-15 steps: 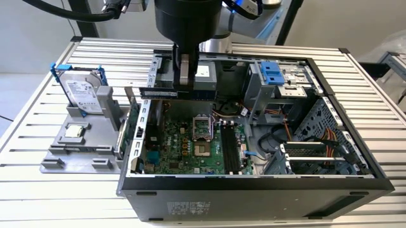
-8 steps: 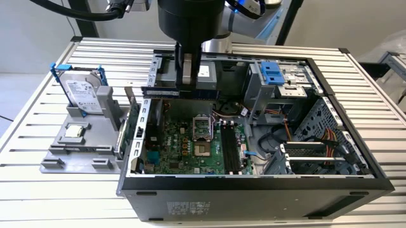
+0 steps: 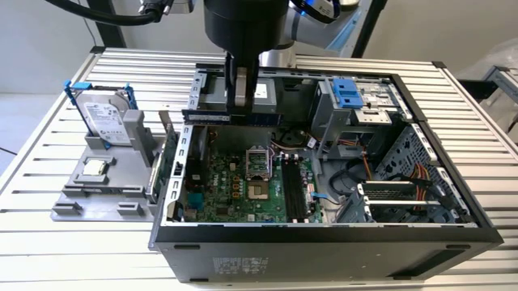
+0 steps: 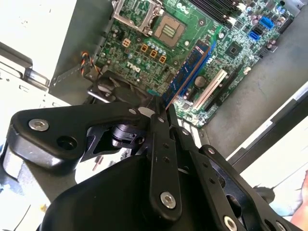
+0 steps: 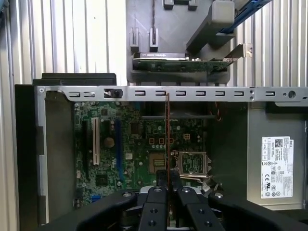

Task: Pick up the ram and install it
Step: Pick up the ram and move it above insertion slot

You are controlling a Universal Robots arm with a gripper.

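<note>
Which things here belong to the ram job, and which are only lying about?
For the job: the ram, held in the gripper over the open computer case; the motherboard.
Lying about: the hard drive; the processor chip; the grey holder.

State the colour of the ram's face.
The ram is blue, with dark chips; clearest in the second wrist view.

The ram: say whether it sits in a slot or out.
Out. The gripper is shut on the ram, holding it in the air above the motherboard, touching no slot.
</note>
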